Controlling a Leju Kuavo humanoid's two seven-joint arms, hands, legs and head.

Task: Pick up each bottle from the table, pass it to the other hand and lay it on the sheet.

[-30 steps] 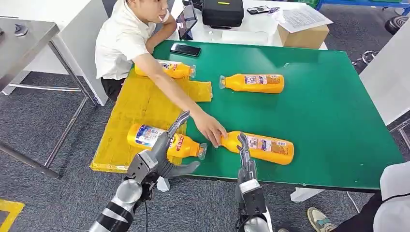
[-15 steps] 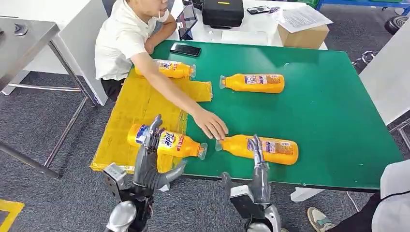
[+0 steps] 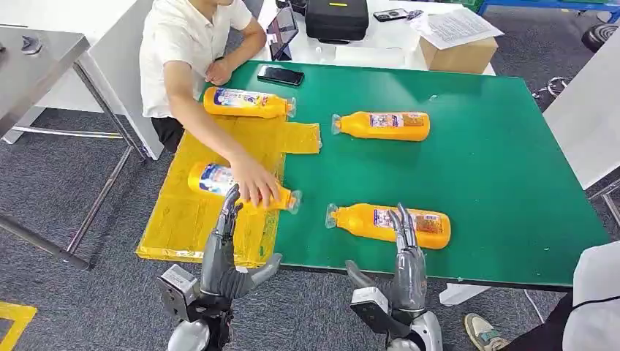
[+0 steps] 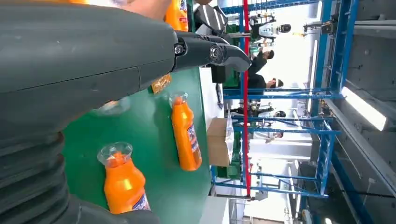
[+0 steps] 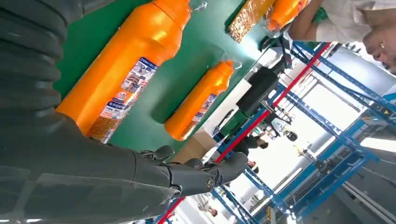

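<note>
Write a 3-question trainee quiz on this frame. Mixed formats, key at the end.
1. True or false: the right hand grips the near bottle.
2. How many orange bottles lie fully on the bare green table, off the yellow sheet?
A) one B) two C) four
3. Fill in: the person's hand rests on the bottle lying on the ____.

Key
1. False. The right hand is raised in front of the near bottle, fingers straight, holding nothing; the left hand is empty too.
2. B: the near bottle and the far bottle. The other two, including the one by the person's arm, lie on the sheet.
3. sheet.
</note>
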